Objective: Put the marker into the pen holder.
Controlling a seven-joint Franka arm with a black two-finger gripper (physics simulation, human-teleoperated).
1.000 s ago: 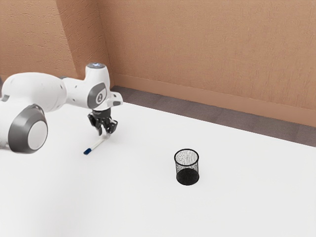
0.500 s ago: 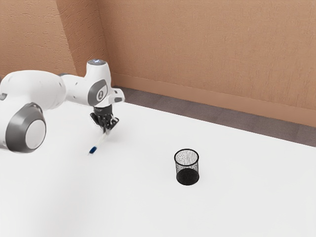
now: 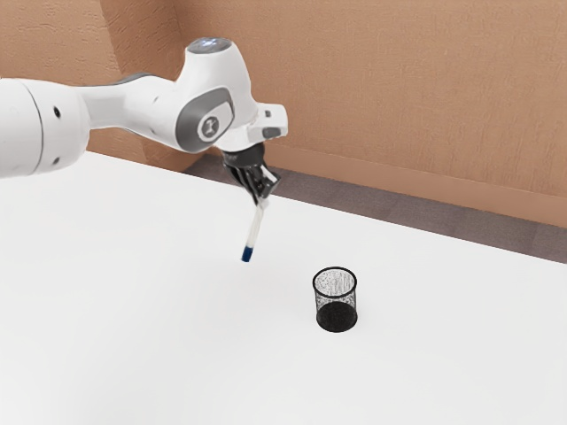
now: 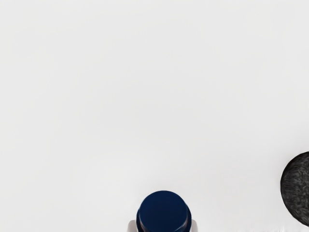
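White table (image 3: 133, 336), tan textured wall (image 3: 381, 88) behind. Marker (image 3: 254, 230) up off the table, slightly tilted, blue cap (image 3: 247, 254) down, pinched between both fingers of the gripper (image 3: 260, 202). Pen holder (image 3: 337, 314): black mesh, upright on the table, apart from the marker, toward the exterior view's right. Farther out, dark floor strip (image 3: 354, 203) between table and wall.

White marker (image 3: 255, 228), blue end down, tilts near the black mesh pen holder (image 3: 337, 312).
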